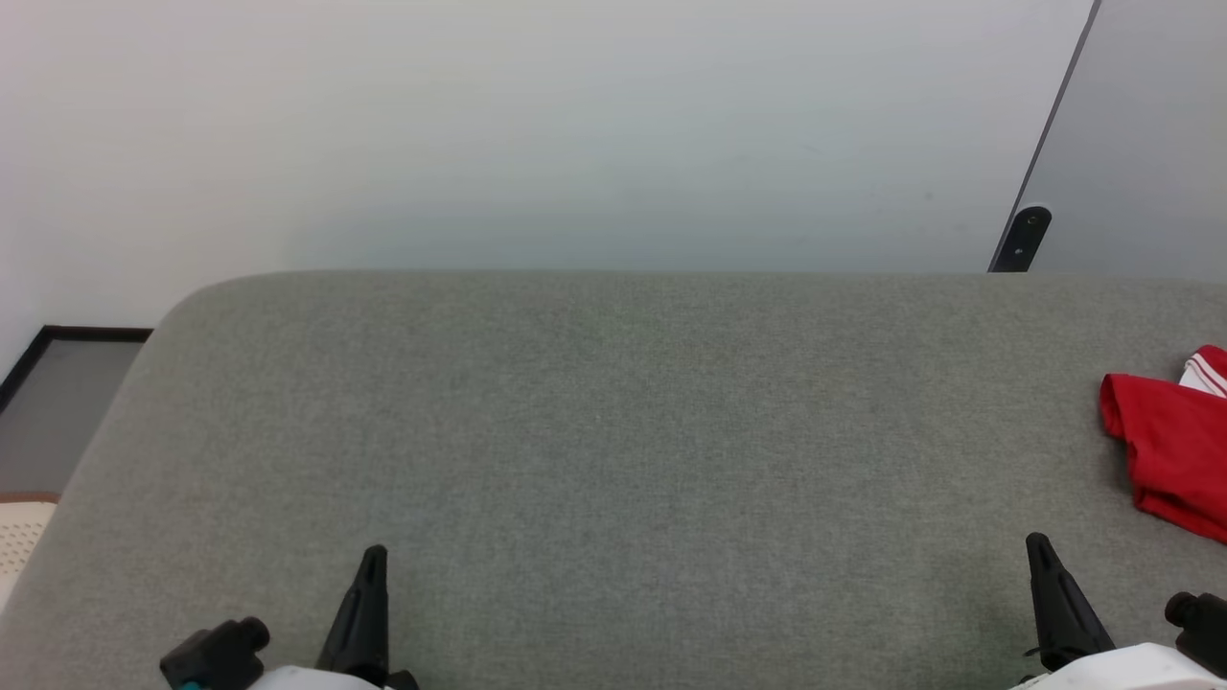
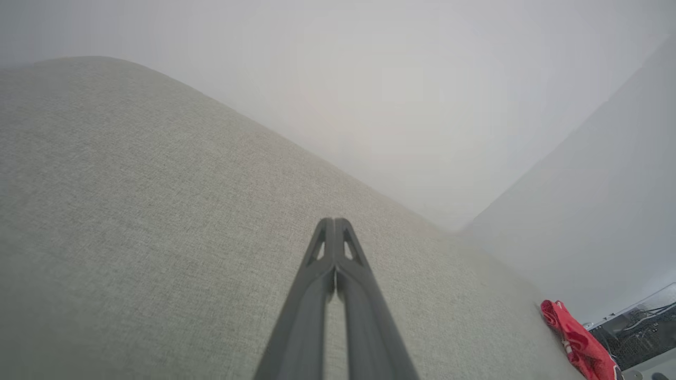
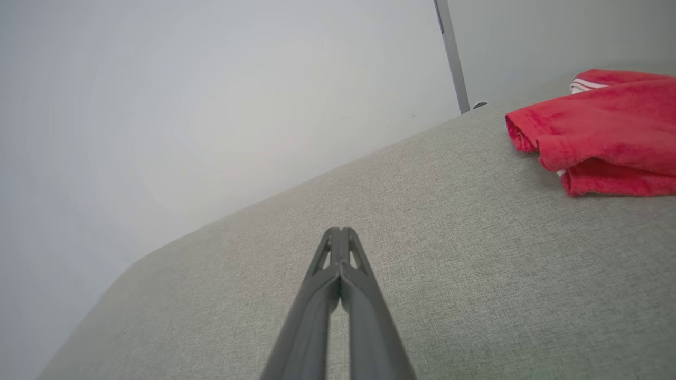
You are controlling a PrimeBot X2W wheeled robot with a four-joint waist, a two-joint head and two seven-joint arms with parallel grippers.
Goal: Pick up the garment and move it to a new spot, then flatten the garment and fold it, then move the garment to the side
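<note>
Our left gripper [image 1: 372, 556] and right gripper [image 1: 1037, 542] have fingers pressed together, holding nothing. The garment [image 1: 1174, 450] lies bunched at the right edge of the grey cushion [image 1: 613, 402]. We should open the right fingers wide, then pinch.

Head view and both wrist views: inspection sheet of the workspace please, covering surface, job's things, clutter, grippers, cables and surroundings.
Surface: grey fabric surface, rounded far-left corner.
Job's things: red garment, bunched at the surface's right side, white striped trim showing, untouched.
Clutter: nothing seen.
Grippers: left gripper shut, empty, near-left; right gripper shut, empty, short of the garment.
Cables: thin dark lines, perhaps wires, beyond the garment in the left wrist view.
Surroundings: pale wall behind; grey panel with dark edge at far right; floor at left.
</note>
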